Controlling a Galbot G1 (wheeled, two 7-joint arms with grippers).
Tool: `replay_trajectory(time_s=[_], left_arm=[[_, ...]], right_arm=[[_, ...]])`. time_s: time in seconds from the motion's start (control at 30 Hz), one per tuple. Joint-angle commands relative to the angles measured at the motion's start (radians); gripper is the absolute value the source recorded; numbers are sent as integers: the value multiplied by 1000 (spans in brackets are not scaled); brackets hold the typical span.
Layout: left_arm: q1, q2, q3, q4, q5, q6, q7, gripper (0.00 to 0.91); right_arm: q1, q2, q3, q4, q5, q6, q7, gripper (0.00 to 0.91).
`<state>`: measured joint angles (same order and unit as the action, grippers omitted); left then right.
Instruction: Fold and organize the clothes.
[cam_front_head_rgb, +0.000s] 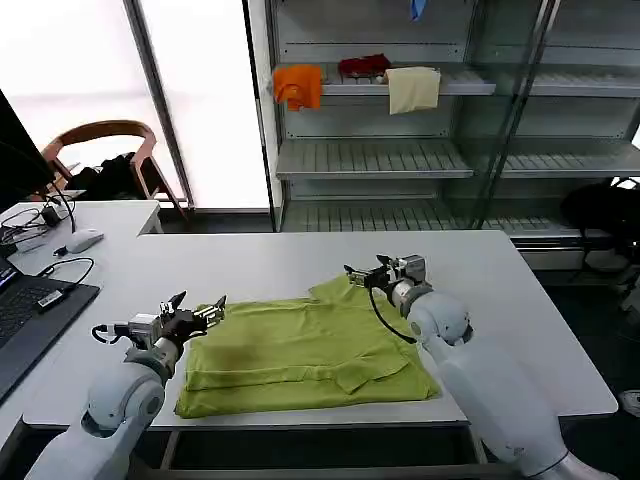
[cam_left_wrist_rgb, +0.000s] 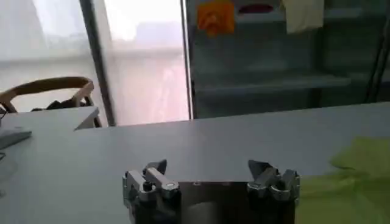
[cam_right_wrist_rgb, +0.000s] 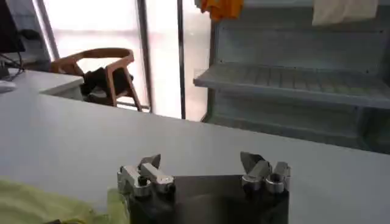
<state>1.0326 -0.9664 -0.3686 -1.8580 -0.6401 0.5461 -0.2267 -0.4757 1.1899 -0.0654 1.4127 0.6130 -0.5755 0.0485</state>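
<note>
With the shirt (cam_front_head_rgb: 305, 355) lying part-folded on the bench (cam_front_head_rgb: 250, 265), both the left gripper (cam_front_head_rgb: 197, 316) and right gripper (cam_front_head_rgb: 362, 273) sit at its far corners, jaws released, seemingly between folds; next they must pinch an edge.

The T-shirt (cam_front_head_rgb: 300, 358) is thin, soft cloth, matt, with shallow creases. The bench (cam_front_head_rgb: 280, 265) under it has a smooth, pale, faintly sheeny top. The left hand (cam_front_head_rgb: 198, 314) and right hand (cam_front_head_rgb: 362, 272) end in bare metal fingers (cam_left_wrist_rgb: 152, 178) with screw heads on dark bodies. The arm shells (cam_front_head_rgb: 450, 345) look like glossy white plastic. The chair (cam_front_head_rgb: 105, 140) is smooth bent wood.
</note>
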Motion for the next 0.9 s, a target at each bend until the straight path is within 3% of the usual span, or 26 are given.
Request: replay_trajectory(time_s=[0.03,0.7,0.77,0.8,0.9], left_arm=[[-151,5,28,259,-27,34,68,907],[-143,-22,41,295,7,35,76,907],[-134,-24,40,292,7,35,78,836],[-129,-26,38,286,9,35,80,736],[-110,-33,31,270,12,35,79,615]], right_arm=[[118,67,-68,-214,-51,-6,-71,907],[74,71,-60,-208,-86,-5,-80,897],[69,70,-59,-203,-87,-5,-82,856],[66,69,-58,-202,-88,-5,-82,836],[60,71,-56,-202,-93,-5,-83,836]])
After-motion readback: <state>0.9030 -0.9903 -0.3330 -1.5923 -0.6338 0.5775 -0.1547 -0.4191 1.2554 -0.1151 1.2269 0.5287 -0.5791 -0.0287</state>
